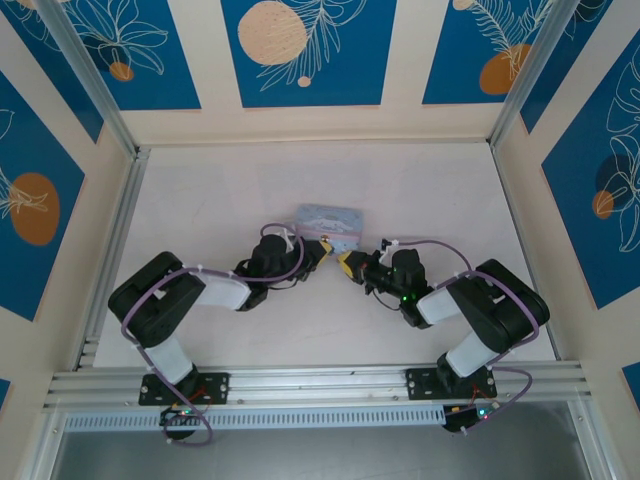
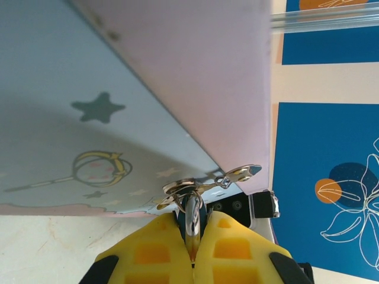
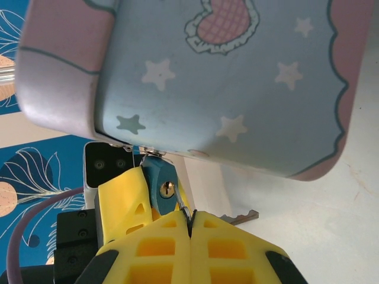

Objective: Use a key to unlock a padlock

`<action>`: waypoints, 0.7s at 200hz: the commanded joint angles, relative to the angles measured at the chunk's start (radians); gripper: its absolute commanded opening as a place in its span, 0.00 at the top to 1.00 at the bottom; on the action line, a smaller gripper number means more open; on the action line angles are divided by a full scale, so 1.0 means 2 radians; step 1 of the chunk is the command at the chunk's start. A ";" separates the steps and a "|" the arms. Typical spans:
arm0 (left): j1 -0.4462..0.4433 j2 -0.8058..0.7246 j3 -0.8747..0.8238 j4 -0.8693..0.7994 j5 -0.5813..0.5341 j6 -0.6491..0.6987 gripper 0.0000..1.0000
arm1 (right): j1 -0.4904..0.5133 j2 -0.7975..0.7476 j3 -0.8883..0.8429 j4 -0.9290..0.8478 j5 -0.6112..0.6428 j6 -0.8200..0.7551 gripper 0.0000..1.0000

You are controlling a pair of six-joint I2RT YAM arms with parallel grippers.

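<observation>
The key-to-lock step is under way. The left claw (image 2: 193, 228) is clamping the padlock (image 3: 155, 176) at its fingertips, right under the tin (image 3: 237, 89). The right claw (image 3: 190, 216) is sitting closed just below the lock, with a wire loop (image 3: 182, 206) seemingly pinched at its tips. The key (image 3: 241, 217) is showing just right of those tips; I cannot tell whether it is gripped. The keyhole (image 3: 167, 190) is facing the right claw, so the next move is probably calling for lining the blade up with it. A pale worktop (image 3: 308, 236) is lying beneath both claws, with blue leaf-printed wall panels (image 1: 305, 50) standing beyond.
</observation>
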 commanded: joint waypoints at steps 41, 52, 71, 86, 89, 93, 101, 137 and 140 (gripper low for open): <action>0.002 -0.022 0.002 0.011 0.015 -0.001 1.00 | -0.005 -0.012 0.010 -0.003 -0.011 -0.016 1.00; 0.001 -0.023 0.002 0.008 0.015 0.002 1.00 | -0.005 -0.013 0.011 -0.001 -0.012 -0.017 1.00; 0.002 -0.024 0.001 0.005 0.015 0.003 1.00 | -0.006 -0.017 0.011 -0.002 -0.013 -0.019 1.00; 0.001 -0.024 0.000 0.005 0.015 0.003 1.00 | -0.006 -0.021 0.011 -0.004 -0.015 -0.020 1.00; 0.002 -0.024 0.000 0.005 0.015 0.003 1.00 | -0.007 -0.022 0.011 -0.005 -0.015 -0.020 1.00; 0.001 -0.024 0.001 0.005 0.014 0.003 1.00 | -0.006 -0.023 0.012 -0.006 -0.014 -0.021 1.00; 0.001 -0.023 0.000 0.005 0.016 0.003 1.00 | -0.006 -0.024 0.012 -0.008 -0.015 -0.022 1.00; 0.001 -0.021 0.002 0.004 0.019 0.003 1.00 | -0.008 -0.028 0.015 -0.009 -0.018 -0.024 1.00; 0.001 -0.020 0.002 0.004 0.019 0.004 1.00 | -0.008 -0.028 0.016 -0.010 -0.018 -0.024 1.00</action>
